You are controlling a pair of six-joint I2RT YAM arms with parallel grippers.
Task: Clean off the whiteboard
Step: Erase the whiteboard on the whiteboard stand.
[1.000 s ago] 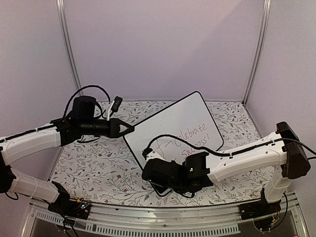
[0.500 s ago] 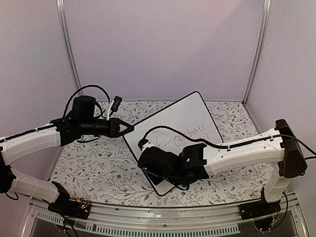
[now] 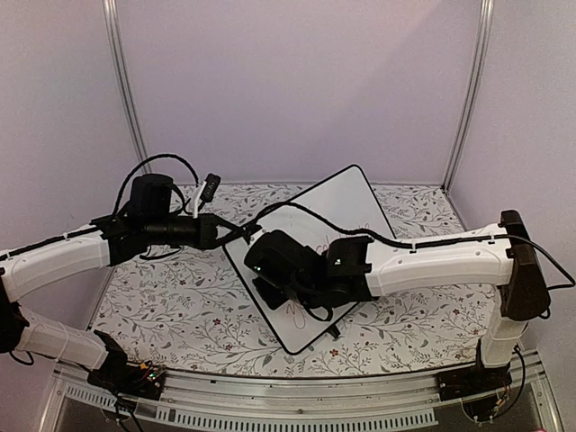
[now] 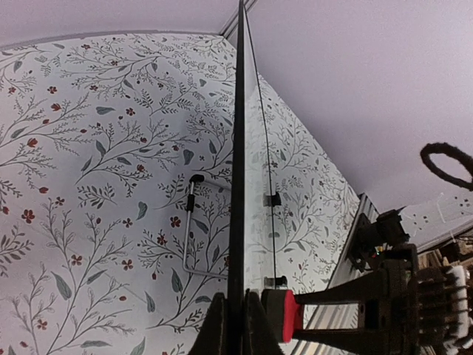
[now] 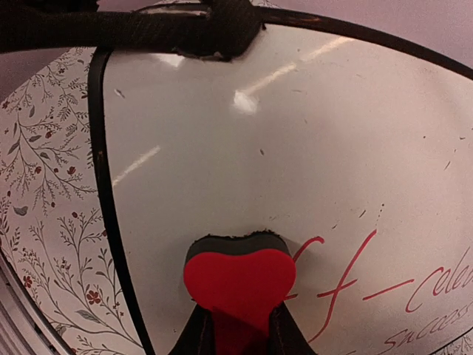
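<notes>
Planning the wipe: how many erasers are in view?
1. The red heart-shaped eraser, in the right gripper, against the whiteboard beside the red writing; the right arm may hide others.

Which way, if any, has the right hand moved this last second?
Yes: the right hand, gripping the red eraser, slid left and away from the near rail, up the whiteboard toward the left hand.

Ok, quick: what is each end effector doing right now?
Left end effector: shut on the whiteboard edge.
Right end effector: shut on the red eraser.
</notes>
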